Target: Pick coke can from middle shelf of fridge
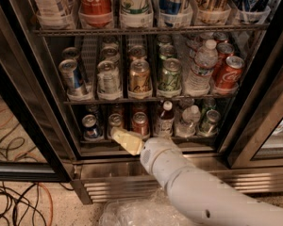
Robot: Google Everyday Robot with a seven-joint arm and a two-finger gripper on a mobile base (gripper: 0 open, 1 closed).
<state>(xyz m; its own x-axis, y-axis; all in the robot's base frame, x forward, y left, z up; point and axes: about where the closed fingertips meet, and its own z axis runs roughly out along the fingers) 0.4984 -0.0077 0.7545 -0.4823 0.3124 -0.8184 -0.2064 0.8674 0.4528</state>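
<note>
Gripper [120, 136] hung low by the bottom-shelf cans [140, 124], grip unreadable; it needed to climb rightward to the coke can [228, 73].

arm [193, 189]: white, smooth, rounded tube, small dark hole | end effector [119, 135]: cream-yellow, tapered, low in fridge [108, 169]

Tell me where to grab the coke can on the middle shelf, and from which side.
Grip the coke can around its mid-body, coming straight in from the front. It stands upright at its lane's front, with a water bottle close on its left and another red can behind. The gripper is well below and left of it.
</note>
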